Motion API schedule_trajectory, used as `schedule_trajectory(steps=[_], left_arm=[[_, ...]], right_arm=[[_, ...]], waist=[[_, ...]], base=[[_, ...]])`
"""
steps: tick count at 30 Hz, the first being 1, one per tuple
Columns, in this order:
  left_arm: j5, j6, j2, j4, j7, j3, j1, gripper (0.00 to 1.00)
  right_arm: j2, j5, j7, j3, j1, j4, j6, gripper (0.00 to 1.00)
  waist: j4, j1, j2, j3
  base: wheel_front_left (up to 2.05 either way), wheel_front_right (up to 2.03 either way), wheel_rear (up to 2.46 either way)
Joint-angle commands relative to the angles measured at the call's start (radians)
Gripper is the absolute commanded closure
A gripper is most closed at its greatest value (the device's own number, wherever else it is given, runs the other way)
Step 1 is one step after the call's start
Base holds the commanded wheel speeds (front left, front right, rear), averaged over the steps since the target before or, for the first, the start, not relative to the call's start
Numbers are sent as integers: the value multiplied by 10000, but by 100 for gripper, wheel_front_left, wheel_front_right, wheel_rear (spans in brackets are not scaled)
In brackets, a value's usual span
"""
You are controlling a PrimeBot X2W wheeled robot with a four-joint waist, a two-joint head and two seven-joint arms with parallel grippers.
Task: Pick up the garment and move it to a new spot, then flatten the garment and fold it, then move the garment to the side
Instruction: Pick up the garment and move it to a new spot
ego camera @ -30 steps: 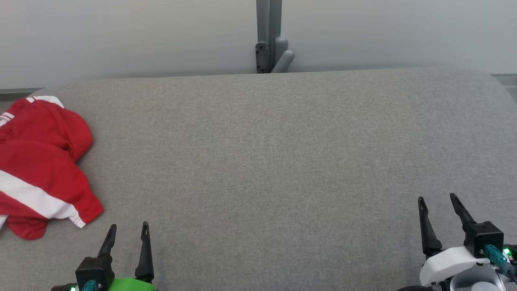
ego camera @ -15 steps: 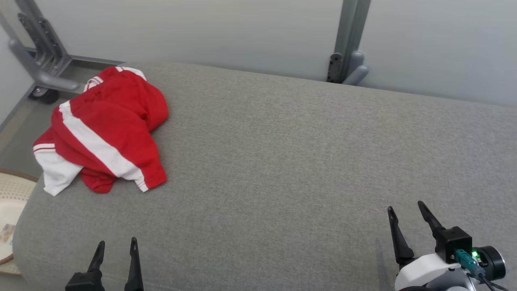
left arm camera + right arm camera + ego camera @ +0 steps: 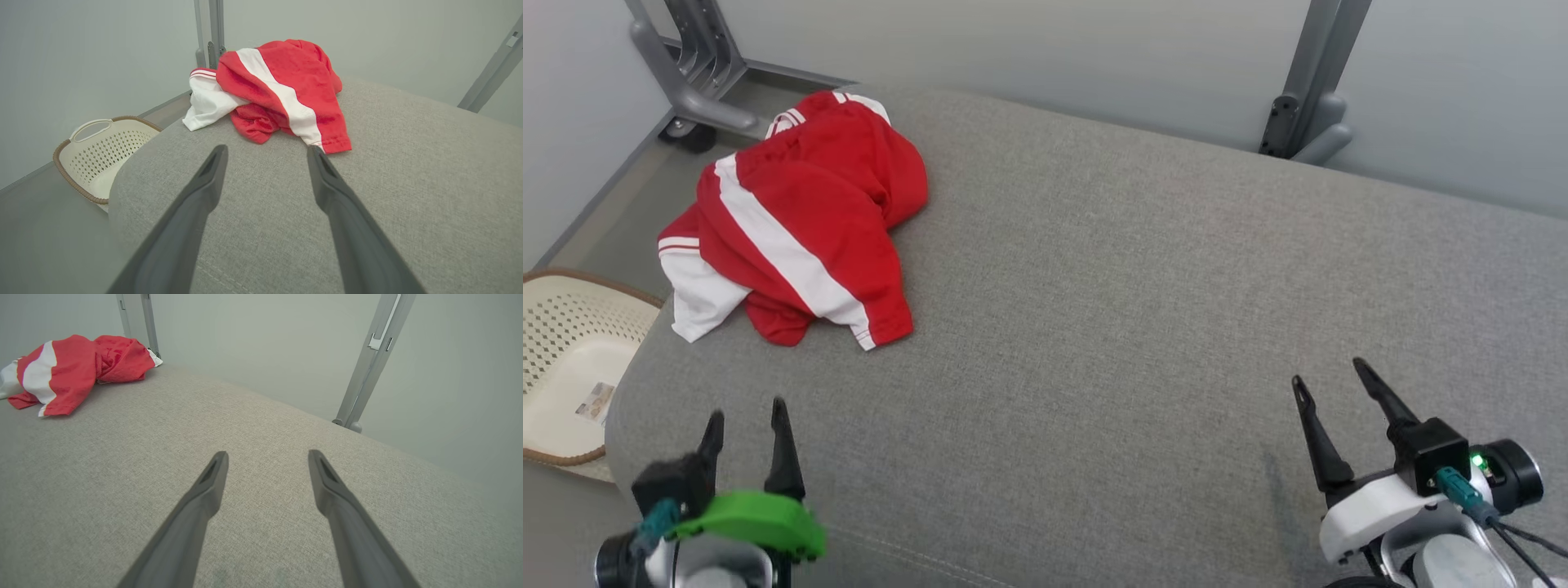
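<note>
A crumpled red garment (image 3: 800,220) with white stripes lies bunched at the far left corner of the grey padded surface (image 3: 1135,310). It also shows in the left wrist view (image 3: 282,85) and at the upper left of the right wrist view (image 3: 69,371). My left gripper (image 3: 747,408) stands open near the front left edge, a short way in front of the garment, with nothing between its fingers. The left wrist view shows that gripper (image 3: 267,151) pointing at the garment's near hem. At the front right my right gripper (image 3: 1327,371) is open and empty, far from the garment.
A cream perforated basket (image 3: 564,359) sits on the floor beside the surface's left end. Grey metal frame legs stand at the back left (image 3: 686,73) and back right (image 3: 1307,106) against a pale wall. The grey surface stretches bare between the garment and the right gripper.
The head camera has swung to the left, bringing the whole garment and the basket into view. Both grippers stay open and empty; the garment lies as before.
</note>
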Motion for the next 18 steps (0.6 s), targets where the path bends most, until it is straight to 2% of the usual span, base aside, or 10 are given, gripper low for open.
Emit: schedule_trajectory(steps=[1, 5, 9, 16, 18], left_arm=[[-100, 42, 2, 126, 66, -37, -458, 0], [-436, 132, 40, 1426, 775, -72, -2478, 0], [-384, 213, 402, 2863, 1284, -100, -4193, 0], [-648, 580, 1050, 5355, 1346, 264, -5786, 0], [-788, 513, 1191, 5848, 1190, 360, -6063, 0]], right_arm=[[-89, -41, -30, -10, -138, -52, -6, 0], [-416, -106, -24, 18, -548, -257, -8, 0], [-596, -135, -24, 98, -898, -408, -8, 0], [-656, -109, -24, 307, -1354, -420, -8, 0], [-656, -101, -24, 323, -1446, -437, -8, 0]], waist=[[-508, 0, 0, 1164], [-814, 0, 0, 2175], [-1113, 0, 0, 2862], [-1791, 0, 0, 3377], [-1958, 0, 0, 3467]], base=[[0, 0, 0], [0, 0, 0], [0, 0, 0], [0, 0, 0], [0, 0, 0]])
